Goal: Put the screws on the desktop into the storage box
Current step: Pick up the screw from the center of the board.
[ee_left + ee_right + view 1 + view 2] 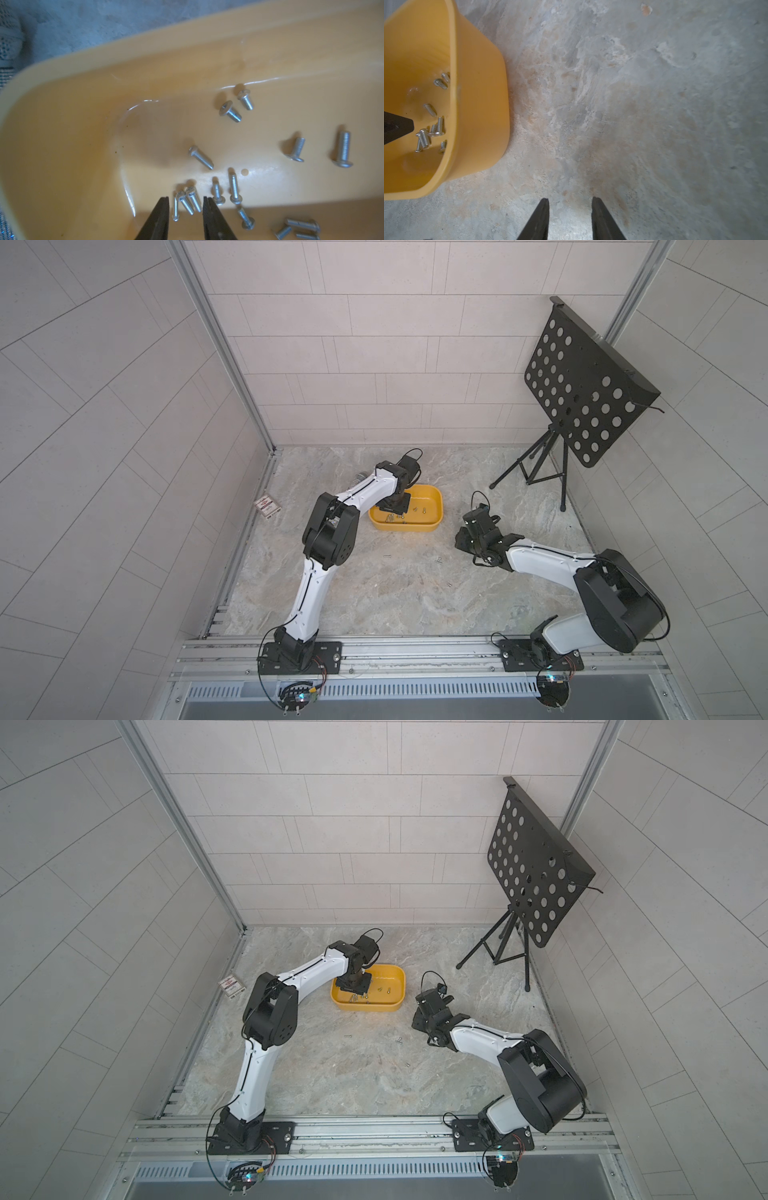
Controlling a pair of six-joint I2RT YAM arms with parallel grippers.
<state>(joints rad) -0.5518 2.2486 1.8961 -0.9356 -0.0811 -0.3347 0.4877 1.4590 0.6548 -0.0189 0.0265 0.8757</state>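
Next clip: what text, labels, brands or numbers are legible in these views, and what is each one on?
Legible text: none.
Too small to read: red print on the white face of the card box, seen in both top views.
No marks seen: the yellow box, the screws, the stand.

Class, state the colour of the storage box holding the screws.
Yellow: the storage box shows clearest in the right wrist view.
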